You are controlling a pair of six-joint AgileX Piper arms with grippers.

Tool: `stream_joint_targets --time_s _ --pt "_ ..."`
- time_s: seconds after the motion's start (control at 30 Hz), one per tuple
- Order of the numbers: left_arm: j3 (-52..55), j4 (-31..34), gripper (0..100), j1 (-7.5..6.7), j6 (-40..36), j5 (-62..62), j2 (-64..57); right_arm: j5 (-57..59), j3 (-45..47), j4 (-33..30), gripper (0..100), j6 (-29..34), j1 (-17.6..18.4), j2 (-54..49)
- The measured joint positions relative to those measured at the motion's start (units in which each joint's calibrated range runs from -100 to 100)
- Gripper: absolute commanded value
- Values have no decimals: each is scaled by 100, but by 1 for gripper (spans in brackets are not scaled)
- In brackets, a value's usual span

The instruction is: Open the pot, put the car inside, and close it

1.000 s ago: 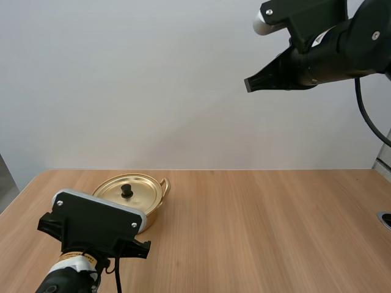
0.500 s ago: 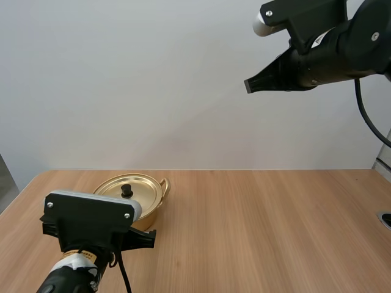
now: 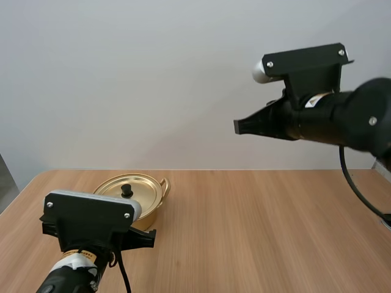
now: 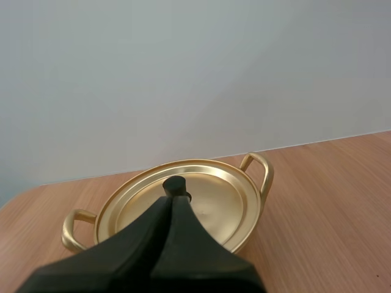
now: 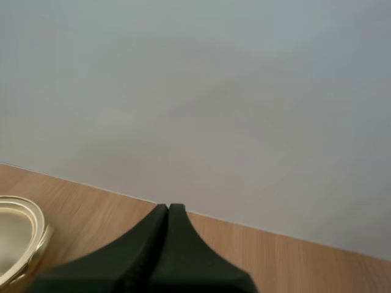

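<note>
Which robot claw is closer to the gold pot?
The left gripper, low just before the pot; the right gripper hangs high above the table, far off.

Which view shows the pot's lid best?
Left wrist view: the lid lies nearly whole, its knob just past the shut left fingers. High view: my left arm hides its near edge. Right wrist view: a sliver of its edge.
</note>
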Motion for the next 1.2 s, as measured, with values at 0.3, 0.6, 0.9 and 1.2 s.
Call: stream_joint_targets --time_s 0.3,0.6,0.9,1.2 --pt "0 -54 0 0 -668 110 0 60 1285 -393 0 188 0 -1724" --pt "0 164 0 0 -878 320 0 1123 1836 -654 0 719 7 -3237" --pt "0 164 0 0 -892 177 0 348 2191 -1586 0 1024 7 -3292" --pt "0 154 0 0 -892 177 0 -1867 3423 -1675 0 1313 7 -3296"
